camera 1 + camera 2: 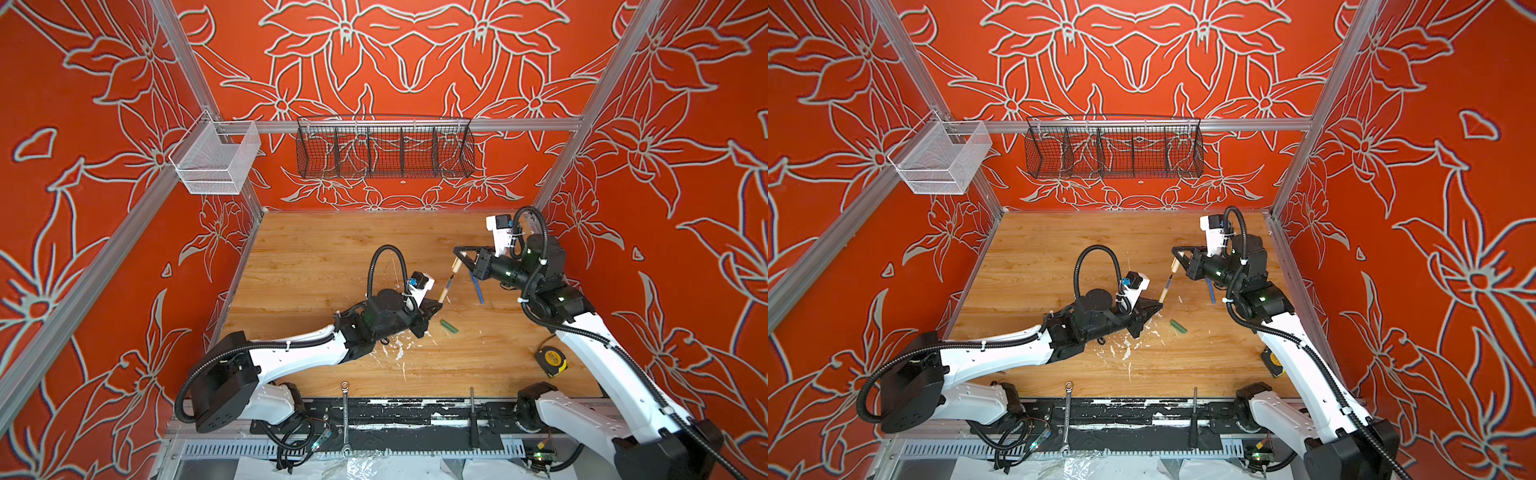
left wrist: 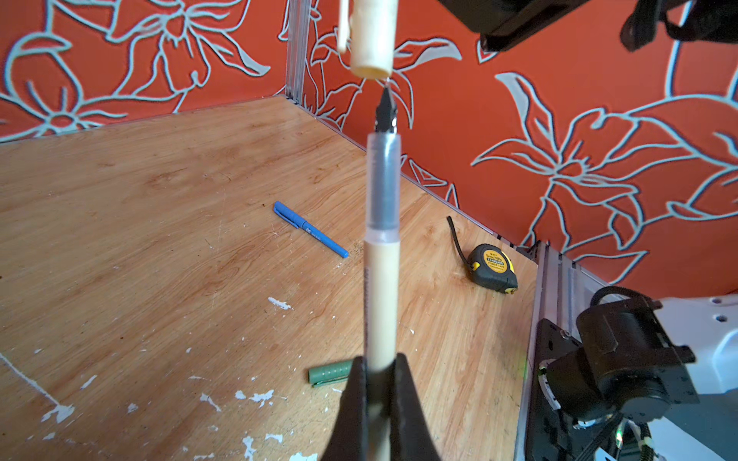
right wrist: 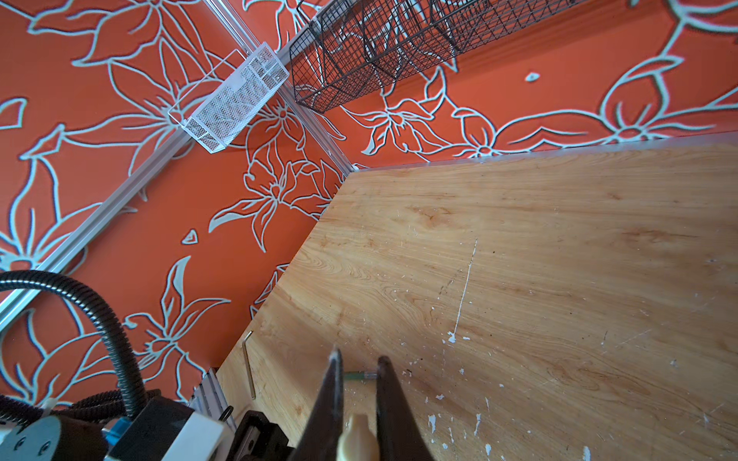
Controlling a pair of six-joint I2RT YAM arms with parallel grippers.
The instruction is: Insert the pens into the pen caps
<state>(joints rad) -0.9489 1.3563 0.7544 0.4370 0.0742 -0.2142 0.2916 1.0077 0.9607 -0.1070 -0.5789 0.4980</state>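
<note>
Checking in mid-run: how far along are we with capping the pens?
Done, it seems: the blue pen lies capped on the table. In hand: the left gripper holds the tan pen, tip just short of the mouth of the tan cap in the right gripper, not yet in. Remaining: the green cap lies loose on the table; the green pen shows only partly, in the right wrist view.

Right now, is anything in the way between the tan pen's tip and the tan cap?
Nothing visible. The left gripper holds the tan pen with its dark tip aimed at the open mouth of the tan cap in the right gripper; only a small air gap separates them.
</note>
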